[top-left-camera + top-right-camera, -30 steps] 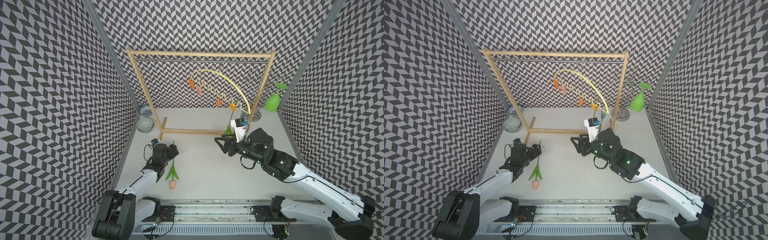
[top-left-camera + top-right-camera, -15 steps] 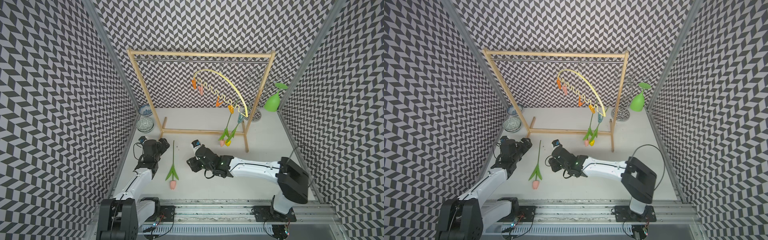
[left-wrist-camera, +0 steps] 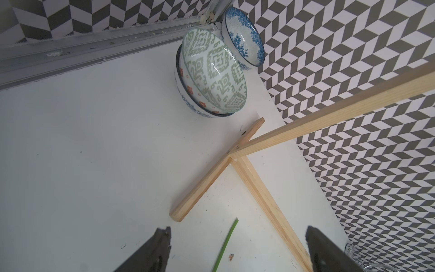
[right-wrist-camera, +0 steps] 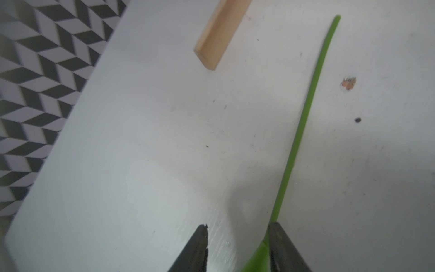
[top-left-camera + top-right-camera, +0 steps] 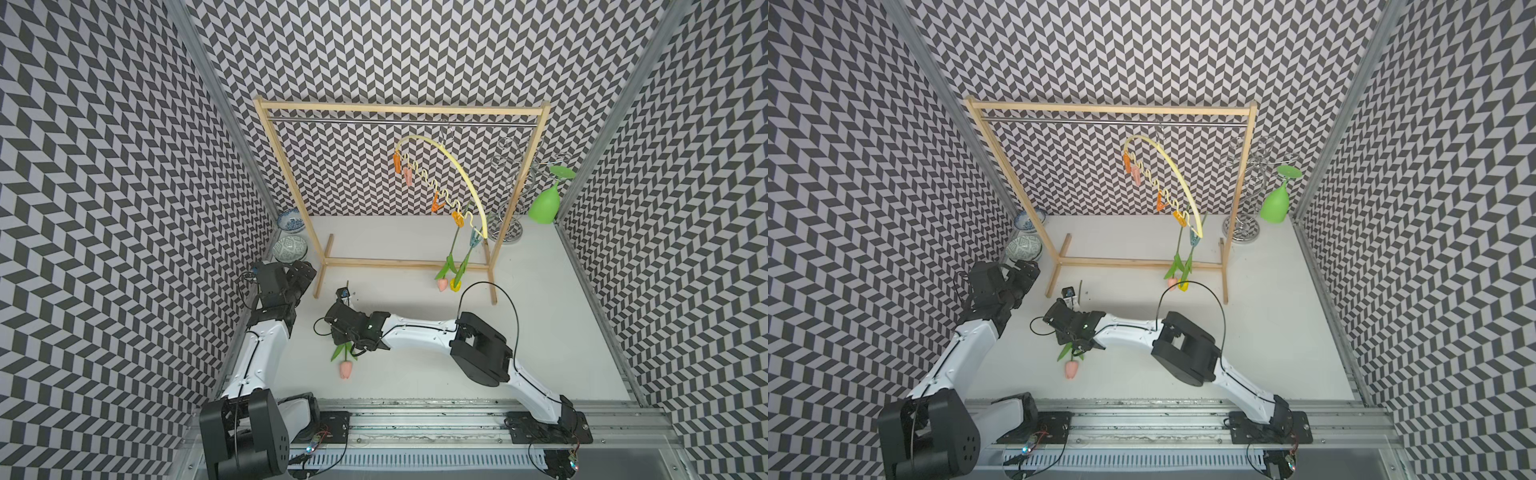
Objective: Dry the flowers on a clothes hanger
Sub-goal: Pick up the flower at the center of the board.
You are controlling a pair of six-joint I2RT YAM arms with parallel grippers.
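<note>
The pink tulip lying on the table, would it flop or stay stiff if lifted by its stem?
Probably bendy: its thin stem already curves on the table. Gripped there, the pink tulip would likely hang head-down, like the two clipped tulips on the clothes hanger. It looks light, so slipping seems possible.

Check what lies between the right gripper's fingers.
The green stem of the pink tulip lies inside the right gripper, close against one finger; the rest is bare table. The right wrist view shows it.

the rack is bare wood, the bowl glossy, the tulip stem smooth
</note>
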